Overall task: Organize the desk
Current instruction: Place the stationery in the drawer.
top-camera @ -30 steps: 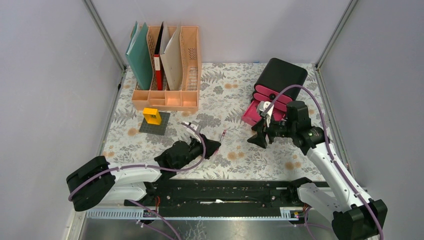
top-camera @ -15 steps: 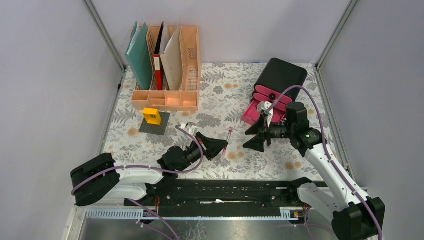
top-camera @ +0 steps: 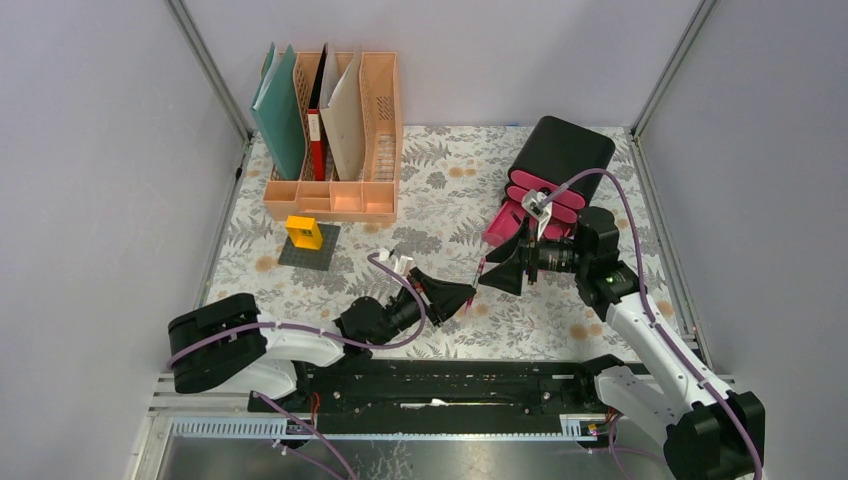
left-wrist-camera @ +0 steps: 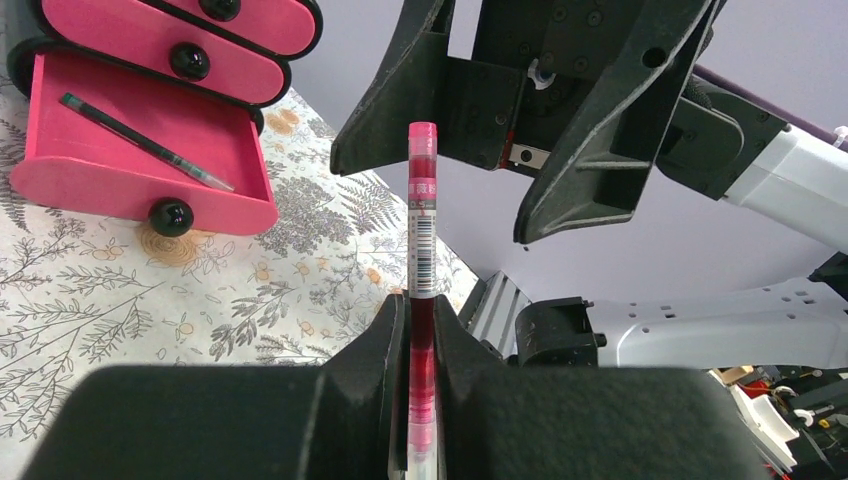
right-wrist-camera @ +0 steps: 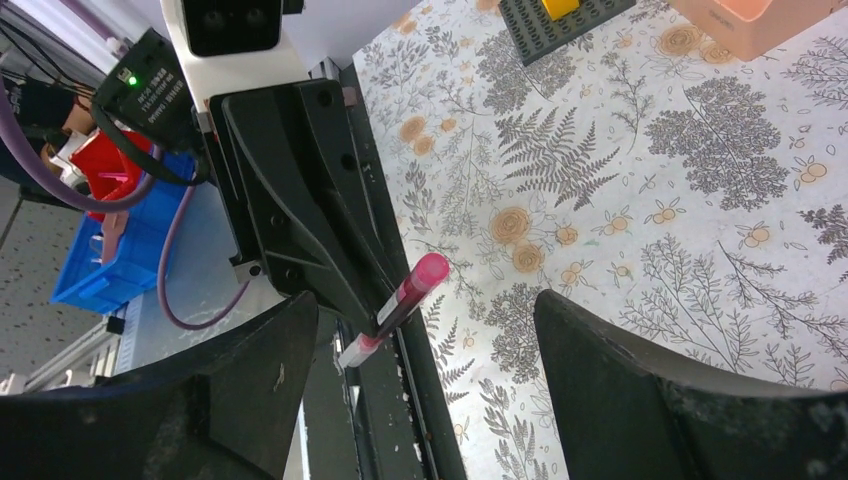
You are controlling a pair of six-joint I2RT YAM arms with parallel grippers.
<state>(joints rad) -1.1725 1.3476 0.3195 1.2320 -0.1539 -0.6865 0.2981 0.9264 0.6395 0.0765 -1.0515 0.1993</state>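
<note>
Left wrist view: left gripper [left-wrist-camera: 420,312] is pinching a pink pen [left-wrist-camera: 422,215] low on its barrel, cap pointing outward. Just ahead, right gripper [top-camera: 498,268] is hanging spread wide, one finger either side of that cap, not touching. Beneath both, desk [top-camera: 450,185] is lying flat. Farther back on it, drawer box [top-camera: 560,150] is sitting with bottom drawer [left-wrist-camera: 100,190] pulled open.

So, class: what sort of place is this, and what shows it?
Probably a mock office in a robot test cell: a cloth-covered desk between grey walls, a peach file rack holding folders, a black-and-pink drawer box.
</note>
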